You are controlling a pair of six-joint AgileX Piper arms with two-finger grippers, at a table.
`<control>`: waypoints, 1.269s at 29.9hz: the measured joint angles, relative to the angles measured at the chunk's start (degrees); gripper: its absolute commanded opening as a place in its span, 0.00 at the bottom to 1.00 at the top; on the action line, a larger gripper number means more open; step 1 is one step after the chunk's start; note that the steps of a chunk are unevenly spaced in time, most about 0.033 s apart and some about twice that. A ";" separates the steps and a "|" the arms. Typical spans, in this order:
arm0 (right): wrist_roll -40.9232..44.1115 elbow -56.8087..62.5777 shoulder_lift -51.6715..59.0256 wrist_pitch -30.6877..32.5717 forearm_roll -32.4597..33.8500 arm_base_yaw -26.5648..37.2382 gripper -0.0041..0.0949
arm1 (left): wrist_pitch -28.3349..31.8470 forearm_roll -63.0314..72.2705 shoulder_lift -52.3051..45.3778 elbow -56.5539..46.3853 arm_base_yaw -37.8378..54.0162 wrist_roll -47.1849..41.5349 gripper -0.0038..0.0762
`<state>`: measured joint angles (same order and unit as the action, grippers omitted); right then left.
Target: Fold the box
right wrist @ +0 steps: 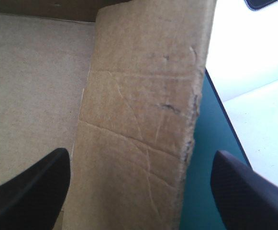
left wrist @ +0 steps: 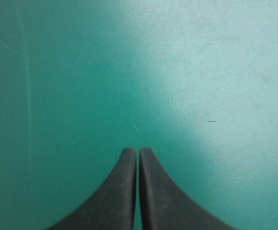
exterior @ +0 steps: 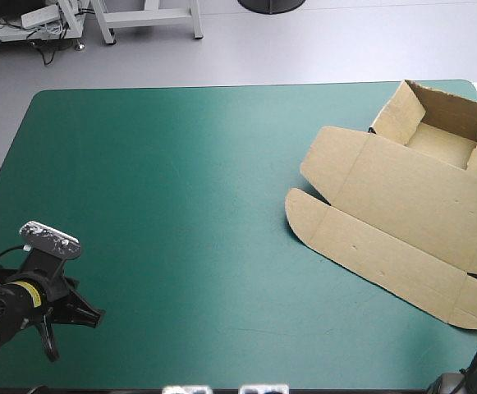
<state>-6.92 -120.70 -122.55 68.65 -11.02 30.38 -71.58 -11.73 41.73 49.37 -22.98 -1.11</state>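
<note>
Brown box (exterior: 402,205) at upper right: tray walls up, lid flat, side wall seemingly untucked. Right gripper (right wrist: 139,155) spread astride that wall; left gripper (left wrist: 139,152) pressed together, idle.

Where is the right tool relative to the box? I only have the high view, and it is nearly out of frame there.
Observer: In its wrist view the right tool is open, straddling a raised wall of the box without gripping it.
Operator: Is the left tool holding anything?
Observer: No. Its wrist view shows the left tool shut on nothing, over bare teal-green cover.
</note>
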 measured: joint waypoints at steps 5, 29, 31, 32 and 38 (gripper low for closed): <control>-0.50 0.00 1.14 0.90 -2.25 0.00 0.75 | 0.00 -0.60 0.00 0.00 0.00 0.00 0.05; -12.96 -3.95 30.58 2.81 -16.38 -15.03 0.02 | 0.00 -0.80 0.00 0.00 0.00 -0.36 0.05; -12.27 -2.90 32.43 2.81 -11.16 -21.25 0.02 | 0.00 -0.74 0.00 0.00 0.00 -0.81 0.05; -11.89 -1.63 33.65 2.85 -8.25 -24.48 0.02 | 0.00 -0.74 0.00 0.00 0.00 -0.99 0.05; -5.83 14.16 42.38 2.92 7.44 -39.06 0.02 | 0.00 -0.74 0.00 0.00 0.00 -1.12 0.05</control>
<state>-12.75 -106.54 -80.17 71.57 -3.59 -8.68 -71.58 -12.47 41.73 49.37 -22.98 -2.23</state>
